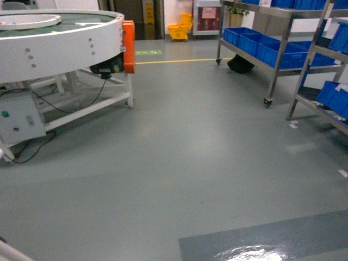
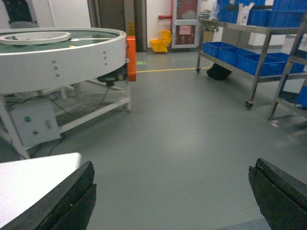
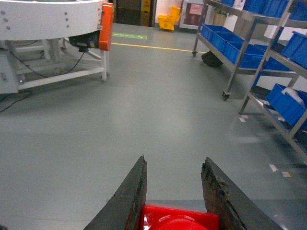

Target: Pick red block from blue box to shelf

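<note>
In the right wrist view the red block [image 3: 177, 219], a small red brick with a round stud, sits between the two dark fingers of my right gripper [image 3: 174, 159], which is shut on it above the grey floor. My left gripper [image 2: 173, 163] is open, its fingers wide apart with only floor between them. The shelf [image 1: 280, 57], a shiny steel rack on castors, stands at the far right and also shows as the shelf [image 2: 259, 62] and the shelf [image 3: 237, 57]. The blue box is in view. Neither gripper shows in the head view.
Dark blue crates [image 1: 272, 49] fill the rack tiers. A large round white conveyor table [image 1: 60, 32] with an orange guard [image 1: 128, 46] stands at left, cables on the floor under it. A white tabletop corner [image 2: 33, 182] lies beside my left finger. A yellow mop bucket [image 1: 179, 30] stands far back.
</note>
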